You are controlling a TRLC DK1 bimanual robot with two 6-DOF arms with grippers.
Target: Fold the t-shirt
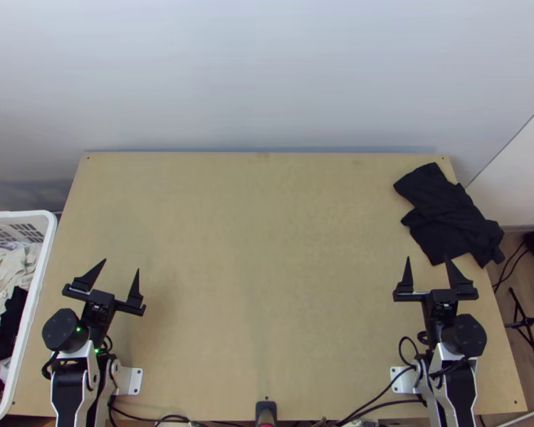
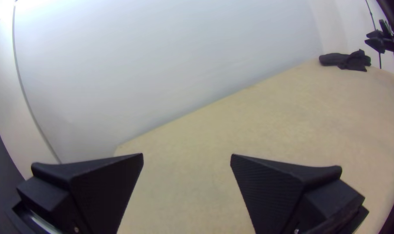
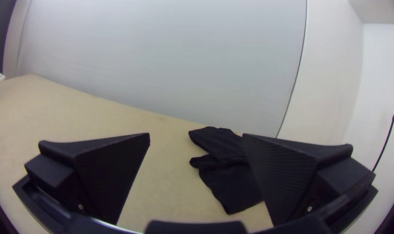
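Note:
My left gripper stands open over the table's near left part, nothing between its fingers; in the left wrist view the left gripper is spread wide too. Over the near right part is my right gripper, also open and holding nothing; the right wrist view shows this right gripper from behind. A black t-shirt lies bunched at the table's right edge, beyond the right gripper and apart from it, partly hanging over the edge. The same dark cloth is partly hidden behind one finger in the right wrist view.
A white laundry basket with clothes stands at the table's left edge. The wooden table stretches between the arms, with a pale wall behind it. Black cables lie along the near edge. A black stand is on the floor at the right.

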